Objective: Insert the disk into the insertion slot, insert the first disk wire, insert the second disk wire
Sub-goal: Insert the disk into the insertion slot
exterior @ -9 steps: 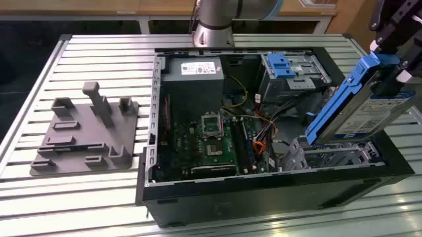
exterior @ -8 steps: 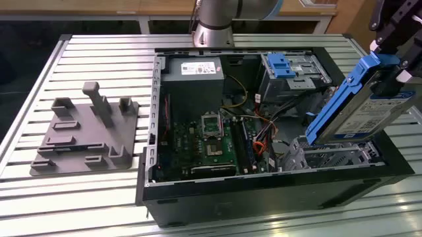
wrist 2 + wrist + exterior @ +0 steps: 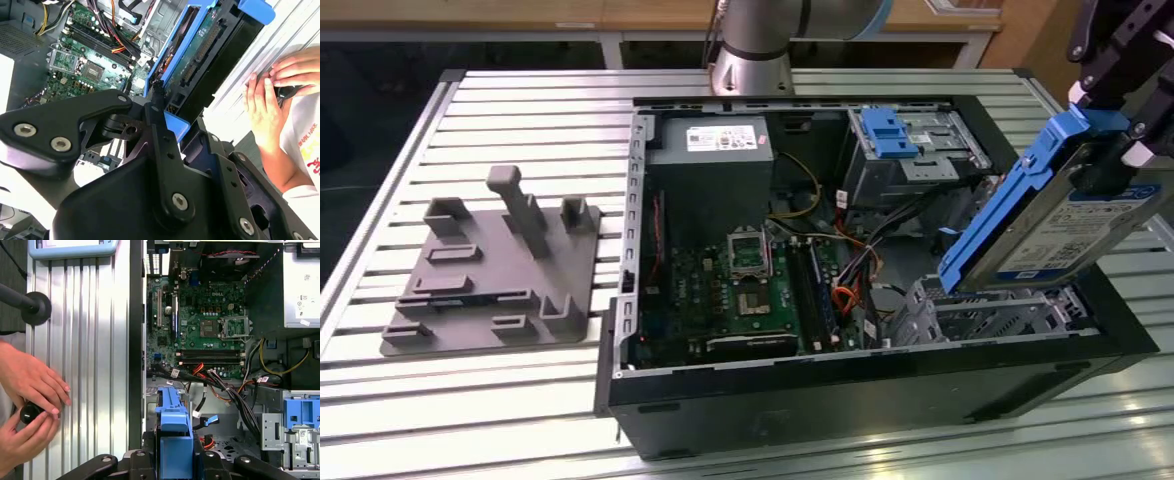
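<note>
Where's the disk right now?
On the exterior view's right, the disk hangs tilted in the tool, its lower end just over the insertion slot in the open computer case's lower right corner in that view.

Loose cables (image 3: 861, 262) beside insertion slot (image 3: 990, 320)

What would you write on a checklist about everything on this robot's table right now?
Surface: slatted metal table, with an open computer case on it.
Job's things: the disk is tilted in the air over the insertion slot; not in yet.
Clutter: grey fixture plate beside the case, at the exterior view's left.
Grippers: gripper holding the disk.
Cables: coloured wires lying inside the case.
Surroundings: a person's hands at the table edge.
</note>
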`<state>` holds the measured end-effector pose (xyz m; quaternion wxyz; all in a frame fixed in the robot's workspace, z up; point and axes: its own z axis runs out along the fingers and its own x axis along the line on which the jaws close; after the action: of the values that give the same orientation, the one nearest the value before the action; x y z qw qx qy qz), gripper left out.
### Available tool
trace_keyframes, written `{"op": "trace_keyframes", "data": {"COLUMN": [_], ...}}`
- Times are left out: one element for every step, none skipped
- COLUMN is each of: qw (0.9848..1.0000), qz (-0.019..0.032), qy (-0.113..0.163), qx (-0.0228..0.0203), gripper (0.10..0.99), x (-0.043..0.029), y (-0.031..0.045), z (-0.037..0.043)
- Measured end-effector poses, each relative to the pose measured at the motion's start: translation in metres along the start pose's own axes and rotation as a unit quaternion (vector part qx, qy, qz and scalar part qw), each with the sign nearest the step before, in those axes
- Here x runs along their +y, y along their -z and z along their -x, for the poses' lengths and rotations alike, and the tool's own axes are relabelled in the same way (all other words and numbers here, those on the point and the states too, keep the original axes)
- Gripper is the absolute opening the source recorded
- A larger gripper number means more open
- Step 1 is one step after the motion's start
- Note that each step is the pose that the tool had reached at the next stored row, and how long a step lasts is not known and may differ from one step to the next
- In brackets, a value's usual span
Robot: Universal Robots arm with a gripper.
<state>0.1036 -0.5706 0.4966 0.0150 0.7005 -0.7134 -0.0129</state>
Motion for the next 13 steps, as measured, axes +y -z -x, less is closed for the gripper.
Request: {"op": "trace_keyframes", "data": {"qw": [1.0000, 1.0000, 1.0000, 1.0000, 1.0000, 1.0000, 1.0000, 1.0000, 0.9999, 0.9999, 0.9998, 0.9997, 0.9996], "qz": [0.0000, 0.0000, 0.0000, 0.0000, 0.0000, 0.0000, -0.0002, -0.0005, -0.0008, -0.0011, -0.0014, -0.0018, -0.0020], "qy": [0.000, 0.000, 0.000, 0.000, 0.000, 0.000, 0.000, 0.000, 0.000, 0.001, 0.001, 0.001, 0.001], "qx": [0.0000, 0.0000, 0.0000, -0.0001, -0.0004, -0.0019, -0.0045, -0.0079, -0.0117, -0.0158, -0.0203, -0.0248, -0.0287], "gripper": [0.365, 0.365, 0.365, 0.365, 0.365, 0.365, 0.365, 0.365, 0.365, 0.365, 0.365, 0.365, 0.365], "x": [0.0000, 0.0000, 0.0000, 0.0000, 0.0000, 0.0000, 0.0000, 0.0000, 0.0001, 0.0002, 0.0002, 0.0002, 0.0003], "y": [0.0000, 0.0000, 0.0000, 0.0000, 0.0001, 0.0000, 0.0000, 0.0000, 0.0000, 0.0000, 0.0000, -0.0001, -0.0001], "z": [0.0000, 0.0000, 0.0000, 0.0000, 0.0000, -0.0001, -0.0002, -0.0004, -0.0007, -0.0012, -0.0018, -0.0025, -0.0031]}}
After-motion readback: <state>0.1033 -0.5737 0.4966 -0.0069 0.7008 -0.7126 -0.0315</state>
